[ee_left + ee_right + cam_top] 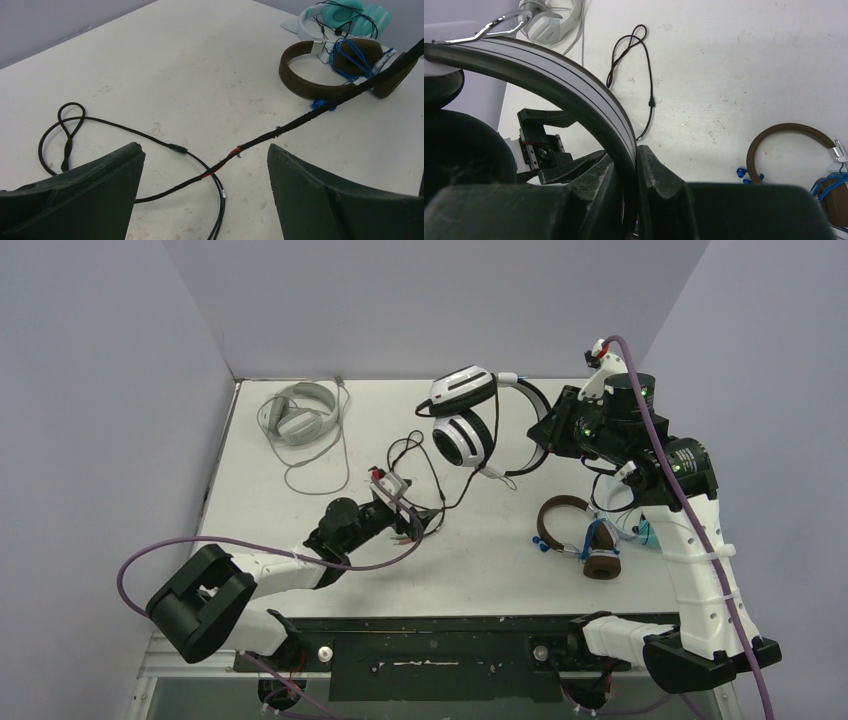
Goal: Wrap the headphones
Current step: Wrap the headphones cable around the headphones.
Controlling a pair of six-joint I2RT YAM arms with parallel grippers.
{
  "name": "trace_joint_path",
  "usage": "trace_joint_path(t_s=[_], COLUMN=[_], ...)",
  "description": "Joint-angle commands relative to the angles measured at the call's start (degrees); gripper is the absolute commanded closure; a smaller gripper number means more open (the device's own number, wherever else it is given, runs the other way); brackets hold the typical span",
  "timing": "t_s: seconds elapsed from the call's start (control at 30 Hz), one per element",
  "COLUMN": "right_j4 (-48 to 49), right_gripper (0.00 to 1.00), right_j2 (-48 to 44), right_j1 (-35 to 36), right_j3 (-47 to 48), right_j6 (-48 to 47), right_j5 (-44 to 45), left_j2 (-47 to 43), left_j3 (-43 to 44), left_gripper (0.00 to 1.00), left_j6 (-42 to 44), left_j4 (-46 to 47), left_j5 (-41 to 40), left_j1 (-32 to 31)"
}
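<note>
- The pale grey headphones (300, 415) lie on the table (260, 510), upper left of the top view.
- The left gripper (203, 152) is released, with its jaws wide apart; the black cable (280, 131) passes between them.
- The right gripper (634, 162) is clenched on the headband of the black-and-white headphones (468, 425), upper centre.
- The brown headphones (575, 530) lie lower right.

Left hand (205, 150) gapes wide and low; right hand (635, 152) raised, pinched closed.

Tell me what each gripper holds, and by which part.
Right gripper grips the black-and-white headphones by the headband. Left gripper is open, holding nothing; the black cable passes between its fingers.
</note>
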Motion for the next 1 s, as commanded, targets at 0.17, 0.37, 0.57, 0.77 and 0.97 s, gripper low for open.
trace_joint_path(t_s=[0.17, 0.37, 0.57, 0.77, 0.97], right_j4=[6.5, 6.7, 5.7, 4.2, 3.4], right_gripper=[1.0, 1.0, 1.0, 1.0, 1.0], right_j2=[-2.0, -2.2, -2.7, -3.3, -4.5], right_j1=[0.0, -0.1, 0.0, 0.0, 0.0], right_j3=[2.5, 2.6, 3.9, 4.8, 4.2], right_j6=[2.8, 3.4, 3.7, 3.6, 2.6], right_j5=[-2.5, -4.2, -5.8, -5.5, -9.5], left_j2=[-1.1, 7.5, 17.4, 21.2, 21.5], left_j3=[2.2, 4.3, 11.3, 13.9, 11.4], left_gripper=[0.09, 0.14, 0.17, 0.6, 0.96], left_j6=[17.1, 18.9, 15.9, 11.7, 5.1], left_j4=[-6.5, 0.5, 3.6, 6.9, 13.4], left_j5=[1.6, -0.5, 1.6, 3.2, 9.6], left_j1=[-6.7, -6.7, -5.2, -2.3, 4.6])
